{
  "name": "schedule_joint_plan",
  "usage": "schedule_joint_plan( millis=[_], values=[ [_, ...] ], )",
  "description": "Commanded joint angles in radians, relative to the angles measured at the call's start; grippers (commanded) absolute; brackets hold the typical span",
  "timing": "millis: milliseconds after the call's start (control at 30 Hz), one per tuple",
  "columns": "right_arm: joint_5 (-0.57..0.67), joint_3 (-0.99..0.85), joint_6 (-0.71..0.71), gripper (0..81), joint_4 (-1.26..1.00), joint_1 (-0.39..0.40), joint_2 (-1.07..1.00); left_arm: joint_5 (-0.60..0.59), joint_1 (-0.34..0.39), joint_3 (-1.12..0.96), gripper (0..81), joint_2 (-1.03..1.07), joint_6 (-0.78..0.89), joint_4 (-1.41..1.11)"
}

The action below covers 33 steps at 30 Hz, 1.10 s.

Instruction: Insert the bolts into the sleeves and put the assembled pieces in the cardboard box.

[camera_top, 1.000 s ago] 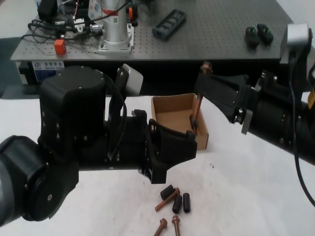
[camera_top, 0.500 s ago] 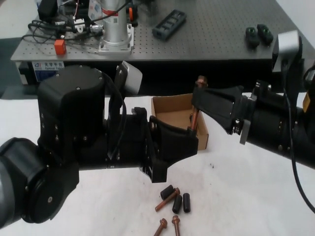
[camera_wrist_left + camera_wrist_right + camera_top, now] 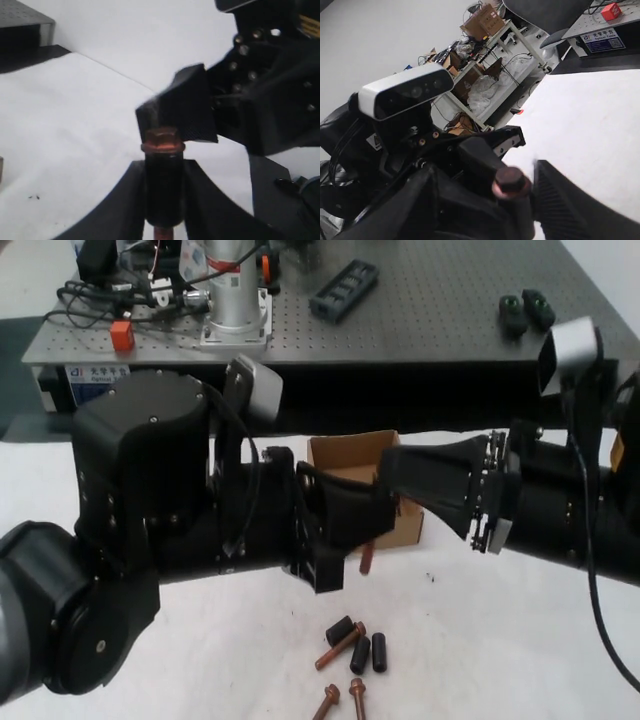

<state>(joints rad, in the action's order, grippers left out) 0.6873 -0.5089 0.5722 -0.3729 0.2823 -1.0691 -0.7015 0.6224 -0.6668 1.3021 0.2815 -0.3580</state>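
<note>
— State of the left gripper [image 3: 161,176]?

— Pinches the black sleeve [image 3: 161,196] from both sides, closed only as far as that sleeve allows; holds it upright.

— And the bolt [image 3: 161,141]?

— Runs straight through the sleeve: copper head seated on the upper end, tip out below, just under the gripper in the high view.

— Whereabouts?

— Hangs in the air, above the white surface [image 3: 500,640], just in front of the near wall of the cardboard box [image 3: 340,453] as seen from the high view; not inside it.

— Right gripper [image 3: 392,472]?

— Points in from the opposite side, level with the bolt's head and right beside it. Cannot tell whether clamped on that head or clear of it.

— Anything else on the bench?

— Lying on the white surface nearer the camera: loose bolts [image 3: 328,702] and loose sleeves [image 3: 379,652], bunched close together, apart from the box and from both grippers.
</note>
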Motion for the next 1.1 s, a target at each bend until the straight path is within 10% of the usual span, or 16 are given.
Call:
schedule_joint_plan(
  millis=[0,267,667,1067],
  values=[
    [0.012,-0.007,-0.009,42.4,0.001,-0.023,0.016,0.155,0.001,-0.013,0.7,-0.005,-0.013,-0.042],
    [-0.052,-0.005,-0.123,42.4,0.406,-0.189,0.137,0.397,-0.041,-0.352,0.7,0.259,0.182,0.202],
    [-0.365,-0.005,-0.282,42.4,0.861,-0.199,0.157,0.463,-0.052,-1.249,0.5,0.937,0.122,0.873],
    [-0.394,-0.005,-0.282,42.4,0.892,-0.199,0.157,0.426,-0.055,-1.428,12.7,1.114,0.201,0.992]
  ],
)
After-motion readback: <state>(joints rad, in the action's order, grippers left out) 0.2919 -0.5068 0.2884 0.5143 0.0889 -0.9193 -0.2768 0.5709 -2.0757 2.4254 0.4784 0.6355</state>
